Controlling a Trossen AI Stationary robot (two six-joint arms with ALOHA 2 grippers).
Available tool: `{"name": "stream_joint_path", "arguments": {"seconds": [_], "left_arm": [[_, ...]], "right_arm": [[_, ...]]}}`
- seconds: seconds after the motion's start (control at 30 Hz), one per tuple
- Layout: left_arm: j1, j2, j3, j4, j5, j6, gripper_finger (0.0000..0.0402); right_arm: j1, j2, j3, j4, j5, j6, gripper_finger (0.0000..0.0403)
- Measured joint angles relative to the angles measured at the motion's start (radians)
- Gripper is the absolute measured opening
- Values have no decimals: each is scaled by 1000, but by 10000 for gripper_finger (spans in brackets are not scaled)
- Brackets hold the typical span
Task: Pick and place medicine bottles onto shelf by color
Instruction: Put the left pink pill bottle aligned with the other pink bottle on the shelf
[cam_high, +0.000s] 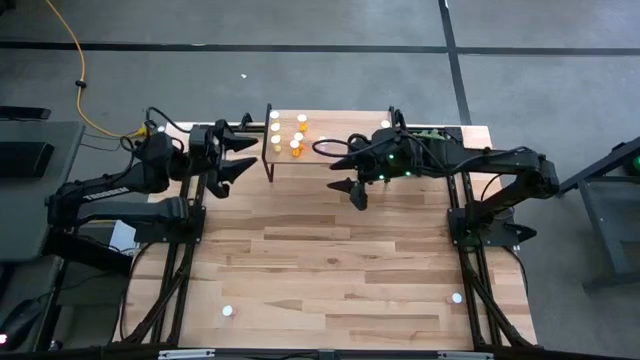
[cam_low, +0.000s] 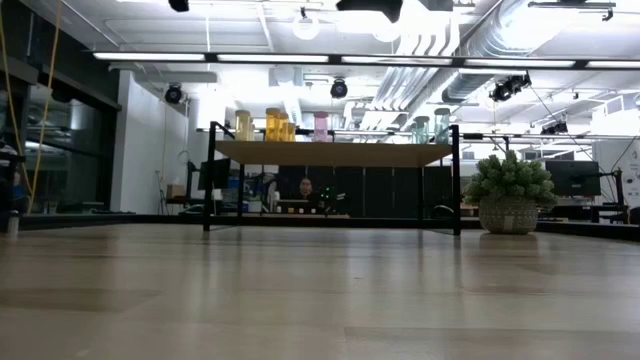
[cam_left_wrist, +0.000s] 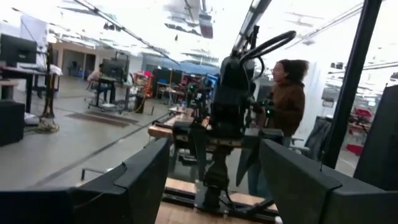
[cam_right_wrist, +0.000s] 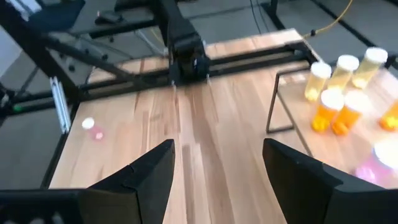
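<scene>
The shelf (cam_high: 335, 122) stands at the table's far middle, on thin black legs in the low view (cam_low: 330, 153). Several medicine bottles stand on its top: yellow (cam_right_wrist: 342, 68), orange (cam_right_wrist: 328, 109) and pink (cam_low: 320, 126) toward its left end, pale teal (cam_low: 441, 125) at its right end. Two more bottles stand on the table near its front edge, one left (cam_high: 227, 311) and one right (cam_high: 457, 297). My left gripper (cam_high: 237, 156) hangs open just left of the shelf. My right gripper (cam_high: 342, 168) hangs open over the shelf's front edge. Neither has anything between its fingers.
A fuzzy green plant in a pot (cam_low: 510, 190) stands right of the shelf. A person (cam_left_wrist: 287, 93) stands beyond the table. The wide plank tabletop (cam_high: 330, 270) in front of the shelf holds only the two loose bottles.
</scene>
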Motion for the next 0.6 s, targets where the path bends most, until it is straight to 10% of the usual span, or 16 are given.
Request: {"name": "stream_joint_path", "arguments": {"seconds": [0.6], "left_arm": [[-325, 129, 0, 7, -293, 148, 241]], "right_arm": [[115, -83, -2, -370, 92, 36, 236]]}}
